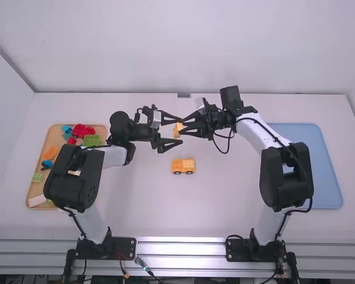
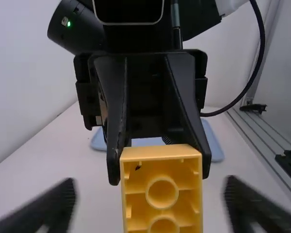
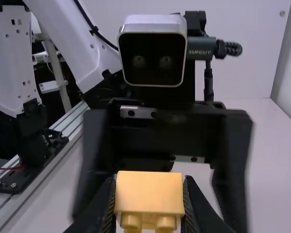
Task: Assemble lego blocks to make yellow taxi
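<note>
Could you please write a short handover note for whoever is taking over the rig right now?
Left gripper: open, fingers spread on either side of the yellow block.
Right gripper: shut on the yellow block, above the table.
Done: a yellow wheeled piece stands on the table.
Left: the held block is not yet on it; probably fit it with the right gripper.
Other toy pieces lie in the wooden tray.
</note>
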Controlling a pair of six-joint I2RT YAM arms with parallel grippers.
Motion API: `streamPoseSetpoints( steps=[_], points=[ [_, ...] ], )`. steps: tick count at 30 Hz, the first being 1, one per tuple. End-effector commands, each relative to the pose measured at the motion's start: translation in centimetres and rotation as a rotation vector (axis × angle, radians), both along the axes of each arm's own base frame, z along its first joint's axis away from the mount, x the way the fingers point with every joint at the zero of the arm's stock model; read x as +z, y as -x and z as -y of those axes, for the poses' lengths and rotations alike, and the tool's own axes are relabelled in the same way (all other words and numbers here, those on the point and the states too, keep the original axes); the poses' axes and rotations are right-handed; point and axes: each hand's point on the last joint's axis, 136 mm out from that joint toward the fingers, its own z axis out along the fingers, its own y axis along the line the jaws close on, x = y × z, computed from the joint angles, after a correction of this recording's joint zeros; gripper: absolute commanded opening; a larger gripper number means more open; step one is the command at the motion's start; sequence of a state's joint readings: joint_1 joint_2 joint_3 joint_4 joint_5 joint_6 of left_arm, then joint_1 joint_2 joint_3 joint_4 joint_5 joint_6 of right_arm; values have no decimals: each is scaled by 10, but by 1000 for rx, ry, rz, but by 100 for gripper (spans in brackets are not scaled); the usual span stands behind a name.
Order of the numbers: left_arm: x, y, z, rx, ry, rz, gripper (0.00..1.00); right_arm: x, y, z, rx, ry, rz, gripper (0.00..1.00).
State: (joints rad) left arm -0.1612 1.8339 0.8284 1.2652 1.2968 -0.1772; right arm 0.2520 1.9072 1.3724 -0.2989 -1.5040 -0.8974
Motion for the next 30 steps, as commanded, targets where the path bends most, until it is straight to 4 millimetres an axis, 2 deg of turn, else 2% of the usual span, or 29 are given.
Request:
streamPoseSetpoints(
  steps=[1, 3, 4, 5, 6, 9, 11, 13, 14, 17, 23, 26, 30],
  points=[
    [-1, -1, 1, 5, -1, 1, 99, -6, -10, -3, -45, 66, -95, 9],
    [-7, -1, 0, 6, -9, -39, 99, -23, -36, -5, -189, 191, -153, 6],
    [-15, -3, -3, 13, -25, -73, 99, -42, -62, -5, -363, 310, -203, 2],
    [-21, -5, -5, 18, -35, -86, 99, -50, -71, -4, -425, 352, -210, 2],
    [-24, -5, -5, 21, -41, -94, 99, -52, -73, -4, -446, 368, -210, 2],
    [-67, -21, -19, 143, -141, -190, 99, -68, -81, -7, -539, 459, -188, 2],
    [-84, -29, -27, 217, -192, -223, 99, -72, -82, -7, -560, 482, -190, 2],
    [-108, -43, -45, 344, -274, -280, 99, -80, -88, -4, -630, 527, -218, 2],
    [-108, -44, -47, 350, -276, -284, 99, -80, -89, -4, -634, 529, -220, 2],
    [-115, -53, -68, 439, -301, -331, 99, -82, -90, -1, -649, 543, -219, 1],
    [-119, -72, -129, 702, -366, -427, 99, -90, -79, 0, -621, 607, -215, 0],
    [-110, -79, -165, 913, -412, -475, 99, -98, -72, -3, -640, 698, -205, 0],
    [-77, -72, -205, 1192, -441, -453, 99, -100, -50, -25, -555, 771, -112, 0]
  ],
)
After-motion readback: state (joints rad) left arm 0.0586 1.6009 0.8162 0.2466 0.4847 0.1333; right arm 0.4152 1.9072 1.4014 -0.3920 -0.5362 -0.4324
